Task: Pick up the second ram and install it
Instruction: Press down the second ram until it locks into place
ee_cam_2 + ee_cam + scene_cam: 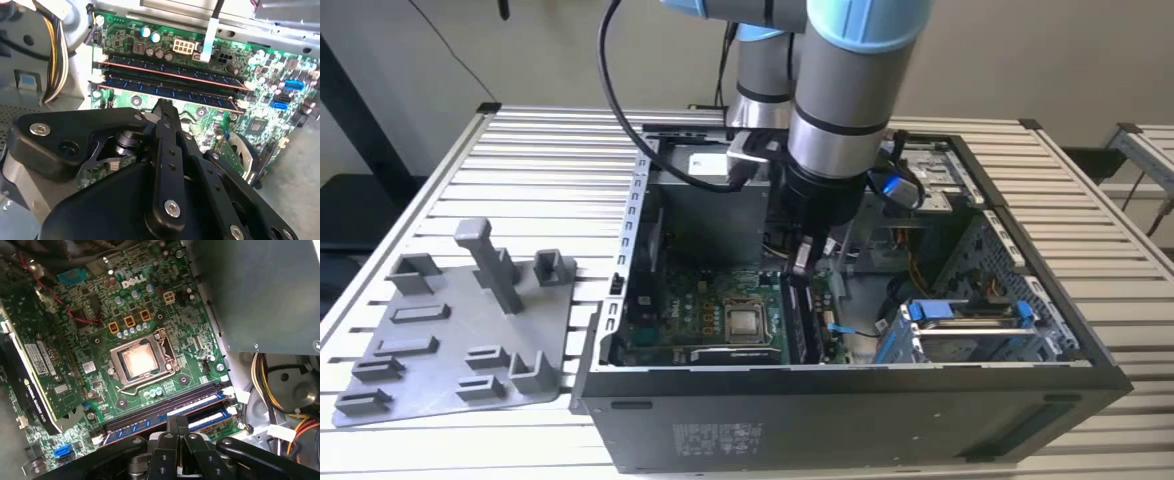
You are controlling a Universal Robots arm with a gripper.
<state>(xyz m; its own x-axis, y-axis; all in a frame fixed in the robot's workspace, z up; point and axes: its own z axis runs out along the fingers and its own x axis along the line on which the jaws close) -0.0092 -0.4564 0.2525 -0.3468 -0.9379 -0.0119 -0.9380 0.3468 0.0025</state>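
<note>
My gripper (801,262) reaches down into the open computer case (854,400), over the memory slots on the green motherboard (100,345). Two long dark boards stand side by side in the slots. The second ram (200,95) is the one nearer my fingertips (164,106), and it also shows in the first wrist view (210,416). The other ram (165,67) stands in the slot beyond it. My fingers are shut, with their tips near the second ram. I cannot tell whether they touch it.
A grey fixture plate (454,330) with upright posts lies on the slatted table at the exterior view's left, beside the case. Inside the case are the processor socket (140,360), a graphics card (35,370), cable bundles (280,390) and a blue drive cage (967,320).
</note>
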